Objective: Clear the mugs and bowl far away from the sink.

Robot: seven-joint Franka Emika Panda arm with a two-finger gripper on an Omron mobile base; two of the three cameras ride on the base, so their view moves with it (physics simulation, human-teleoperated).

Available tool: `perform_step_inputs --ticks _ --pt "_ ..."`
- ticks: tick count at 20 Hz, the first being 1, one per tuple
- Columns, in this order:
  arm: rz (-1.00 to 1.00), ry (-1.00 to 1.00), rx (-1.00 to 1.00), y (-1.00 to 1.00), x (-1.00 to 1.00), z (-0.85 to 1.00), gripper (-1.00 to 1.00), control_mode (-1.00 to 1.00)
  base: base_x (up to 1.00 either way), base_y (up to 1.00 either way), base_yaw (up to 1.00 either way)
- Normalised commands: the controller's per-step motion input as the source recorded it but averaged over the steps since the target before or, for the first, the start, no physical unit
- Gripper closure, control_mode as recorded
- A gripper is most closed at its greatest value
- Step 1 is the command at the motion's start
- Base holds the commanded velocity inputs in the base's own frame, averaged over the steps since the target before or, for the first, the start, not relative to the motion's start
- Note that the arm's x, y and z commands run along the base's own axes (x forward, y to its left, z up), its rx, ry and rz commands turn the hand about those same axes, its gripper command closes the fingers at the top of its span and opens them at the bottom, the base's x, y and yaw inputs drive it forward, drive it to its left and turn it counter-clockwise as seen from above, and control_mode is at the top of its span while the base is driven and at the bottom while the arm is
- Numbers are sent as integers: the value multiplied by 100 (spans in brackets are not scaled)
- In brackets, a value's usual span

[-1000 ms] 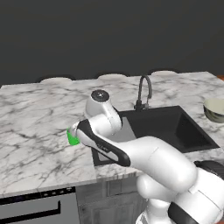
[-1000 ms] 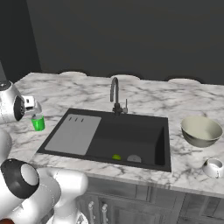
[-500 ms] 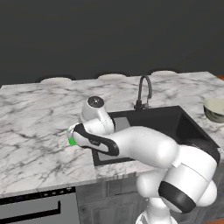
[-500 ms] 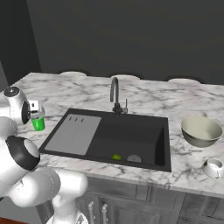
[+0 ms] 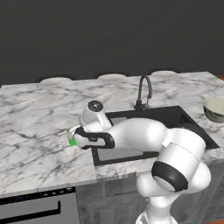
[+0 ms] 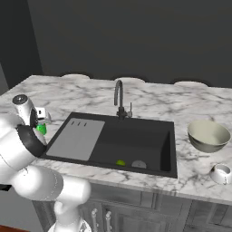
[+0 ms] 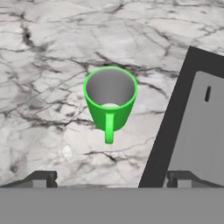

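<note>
- Since a second ago the arm has folded lower and further left; the claw (image 7: 109, 177) has come down over the green mug (image 7: 110, 100), with the base parked as before.
- Claw state: tips wide apart, nothing between them, not touching the mug.
- Green mug: upright on the bench (image 5: 35, 144), just beside the sink's (image 6: 131, 140) left rim, near the grey drainboard (image 6: 77, 138). In the hand view its handle points toward the camera.
- Step in hand, as I read it: grasp this mug, then carry it left, away from the sink.
- To do it well: centre the tips on either side of the mug wall, not on the handle. The handle sits in line with the approach, so straddle the body or pinch one wall across the rim. Descend straight; a sideways nudge could tip the mug or slide it over the sink edge.
- After clamping, lift clear before any sweep, since the sink rim is right beside it.
- Still to clear: bowl (image 6: 208, 135) and whitish mug (image 6: 221, 172), both on the bench right of the sink, close to each other and well apart from the arm.
- Others: faucet (image 6: 119, 99) behind the basin, two small items on the basin floor, too small to identify.
- Bench left of the green mug looks free for the drop.
</note>
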Motion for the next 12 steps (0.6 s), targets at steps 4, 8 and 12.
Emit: perform_step_inputs --ticks 4,8,12 --pt "0 0 0 9 16 -26 -100 -100 0 0 0" --pt "0 0 0 11 12 -23 -100 -100 0 0 0" --pt "0 0 0 1 9 -13 -100 -100 0 0 0"
